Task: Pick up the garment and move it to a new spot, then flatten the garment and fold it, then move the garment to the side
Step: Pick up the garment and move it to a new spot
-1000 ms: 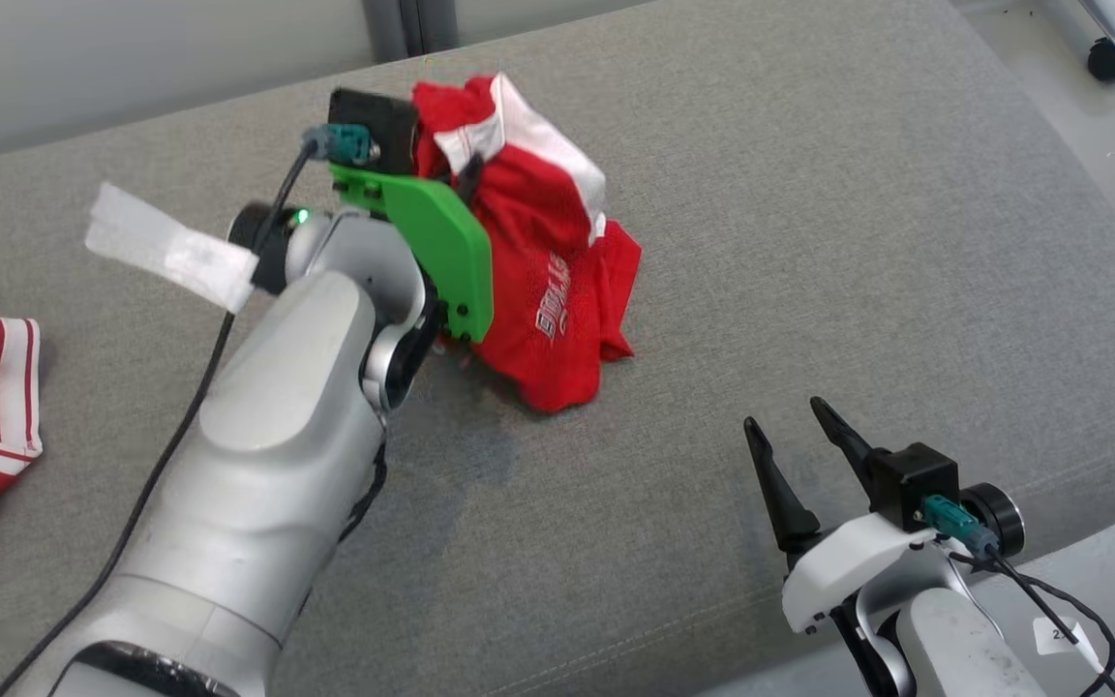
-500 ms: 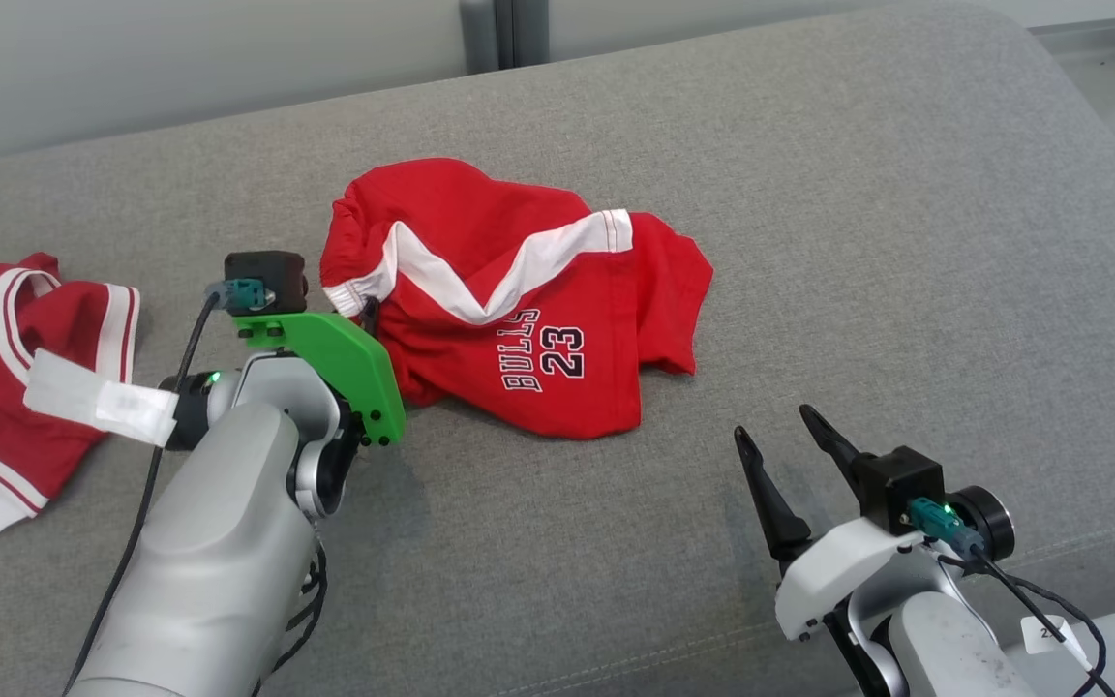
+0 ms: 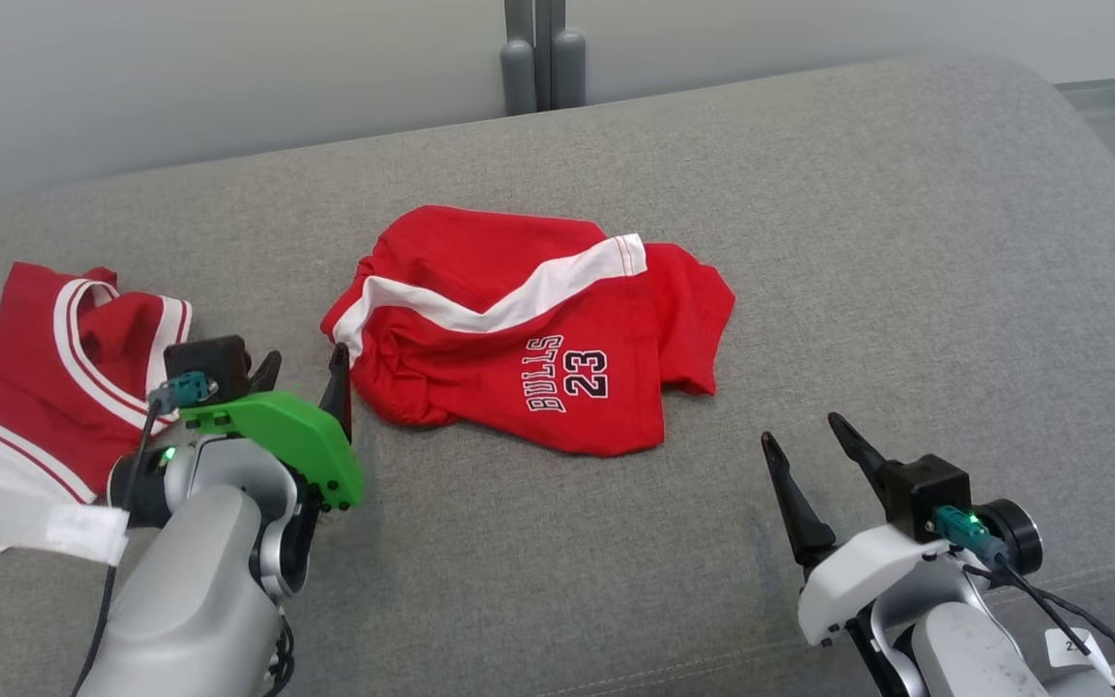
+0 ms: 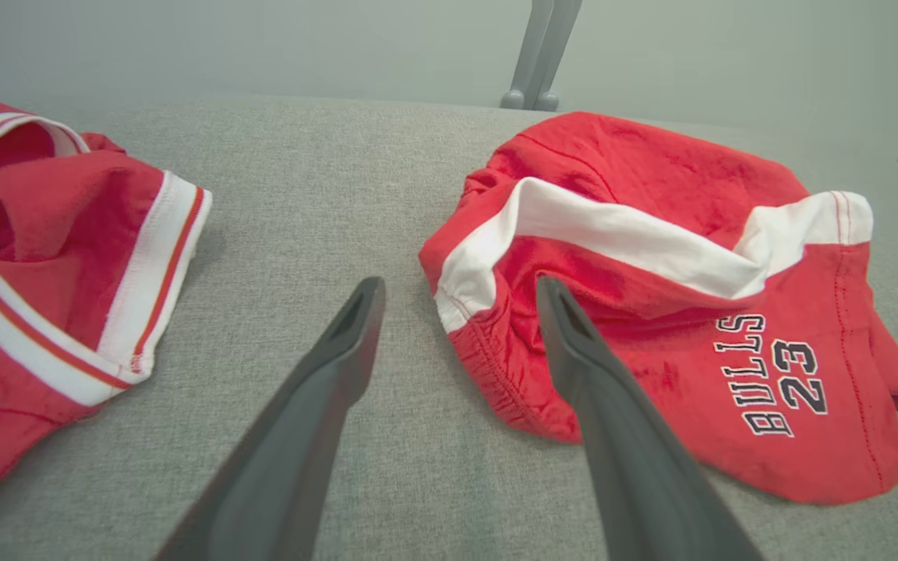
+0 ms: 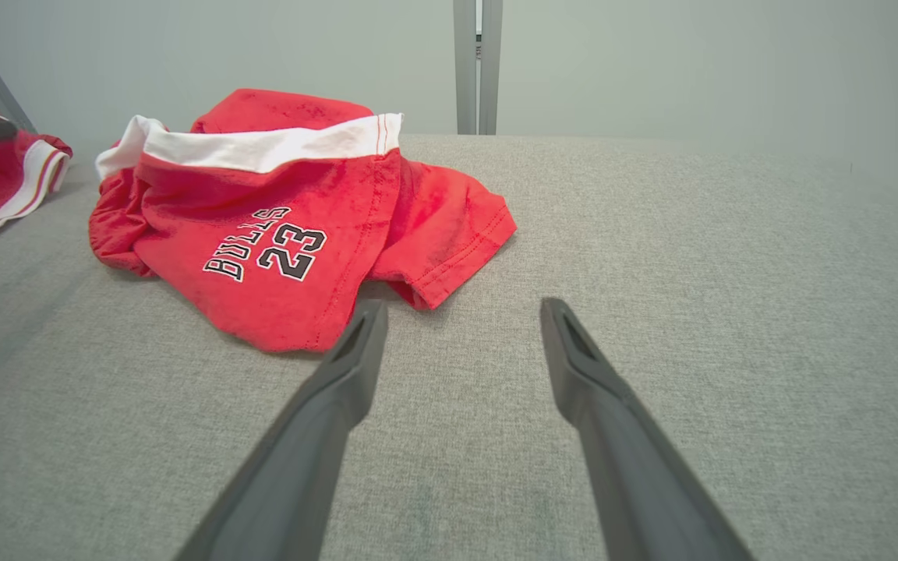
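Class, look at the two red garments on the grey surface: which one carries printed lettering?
The middle garment, printed BULLS 23 below a white band; the left garment has just striped trim.

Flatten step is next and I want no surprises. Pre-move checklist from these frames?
1. Left gripper open and holding nothing: ok.
2. Right gripper open and holding nothing: ok.
3. Left gripper clear of the Bulls garment: cannot tell; one finger sits right at its white-banded edge.
4. Bulls garment lying flat: not ok; it is bunched, with the white band creased across it.
5. Striped garment apart from the Bulls garment: ok; grey cushion shows between them.
6. Room to spread: ok; bare cushion on the robot's right.
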Motion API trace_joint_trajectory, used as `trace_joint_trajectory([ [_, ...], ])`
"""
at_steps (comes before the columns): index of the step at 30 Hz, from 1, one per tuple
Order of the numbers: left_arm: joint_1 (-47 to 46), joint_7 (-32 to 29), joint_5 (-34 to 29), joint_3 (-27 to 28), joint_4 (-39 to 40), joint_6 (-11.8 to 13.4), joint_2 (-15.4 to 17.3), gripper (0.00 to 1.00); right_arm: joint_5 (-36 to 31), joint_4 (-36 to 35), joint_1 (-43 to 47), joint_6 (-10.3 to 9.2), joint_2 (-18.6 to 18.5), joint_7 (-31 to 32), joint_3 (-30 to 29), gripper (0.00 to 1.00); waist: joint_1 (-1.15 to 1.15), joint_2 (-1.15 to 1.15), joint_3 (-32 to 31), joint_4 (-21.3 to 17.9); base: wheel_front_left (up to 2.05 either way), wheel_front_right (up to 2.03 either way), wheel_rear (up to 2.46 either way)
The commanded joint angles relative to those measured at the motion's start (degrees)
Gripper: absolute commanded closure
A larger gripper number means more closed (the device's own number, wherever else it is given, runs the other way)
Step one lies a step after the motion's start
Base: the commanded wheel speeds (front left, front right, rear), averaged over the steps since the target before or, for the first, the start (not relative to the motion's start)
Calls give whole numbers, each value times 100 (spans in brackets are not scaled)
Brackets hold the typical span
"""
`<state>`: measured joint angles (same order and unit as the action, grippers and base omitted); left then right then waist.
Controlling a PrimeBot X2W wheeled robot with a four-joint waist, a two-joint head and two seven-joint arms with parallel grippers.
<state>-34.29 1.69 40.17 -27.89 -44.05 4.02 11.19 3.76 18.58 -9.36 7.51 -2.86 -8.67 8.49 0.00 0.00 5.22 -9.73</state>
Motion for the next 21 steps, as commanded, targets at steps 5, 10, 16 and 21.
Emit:
trace_joint_trajectory([
  [5, 724, 749, -23, 89, 576, 31, 170, 0, 55, -135, 148, -4, -4, -46, -249, 0, 0, 0, -171, 207, 0, 0, 0],
  [10, 1312, 1240, -68, 251, 1223, 135, 158, 0, 219, -189, 223, -4, -4, -90, -411, 0, 0, 0, -258, 406, 0, 0, 0],
  [16, 1873, 1353, -385, 628, 2160, 99, 58, 0, 617, -168, 329, -4, -7, -214, -577, 0, 0, 0, -314, 655, 0, 0, 0],
  [21, 2692, 1346, -953, 1312, 3094, -12, -209, 0, 848, -34, 335, -4, -9, -372, -627, 0, 0, 0, -422, 805, 0, 0, 0],
])
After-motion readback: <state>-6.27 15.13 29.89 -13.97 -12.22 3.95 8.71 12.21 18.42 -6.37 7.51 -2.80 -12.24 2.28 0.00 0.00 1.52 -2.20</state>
